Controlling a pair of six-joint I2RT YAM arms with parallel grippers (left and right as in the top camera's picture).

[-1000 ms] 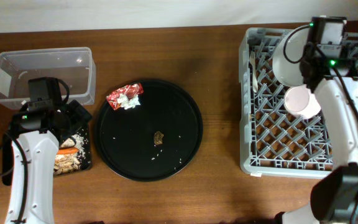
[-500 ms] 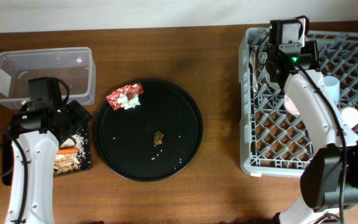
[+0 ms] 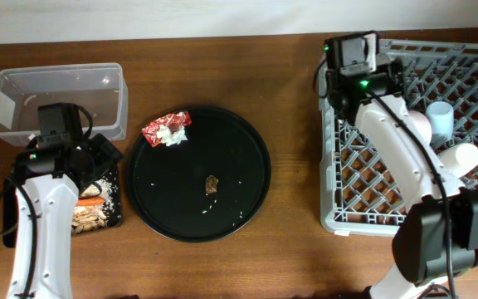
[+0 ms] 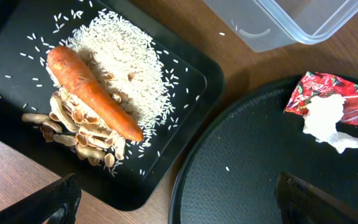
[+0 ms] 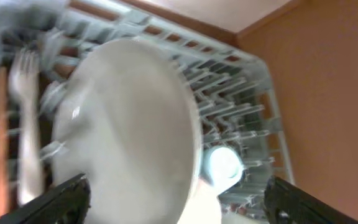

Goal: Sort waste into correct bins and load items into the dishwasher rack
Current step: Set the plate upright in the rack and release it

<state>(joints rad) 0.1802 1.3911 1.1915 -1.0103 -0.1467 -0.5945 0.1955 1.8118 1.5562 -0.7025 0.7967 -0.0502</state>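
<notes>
Orange carrot (image 4: 92, 93), white rice (image 4: 126, 68) and beige food scraps (image 4: 82, 140) lie in the flat black rectangular tray (image 4: 8, 37) at the bench's near left, below the wide-spread left gripper (image 4: 179, 196). The large round black tray (image 3: 222, 166) at mid-bench carries a small brown lump (image 3: 212, 183) and, at its far rim, a crumpled red-and-white wrapper (image 3: 165, 129). The clear rectangular plastic tub (image 3: 123, 100) stands at the far left. On the right, the light grey plastic rack (image 3: 329, 166) holds a pale grey round plate (image 5: 129, 130), a white plastic fork (image 5: 27, 124) and a light blue cup (image 5: 222, 165). The right gripper (image 5: 176, 199) gapes wide before the plate.

Tub (image 3: 98, 75) far left, carrot (image 4: 92, 93) in flat tray (image 4: 11, 62) before it; wrapper (image 3: 166, 129) on round tray (image 3: 222, 166); rack (image 3: 329, 166) right.
</notes>
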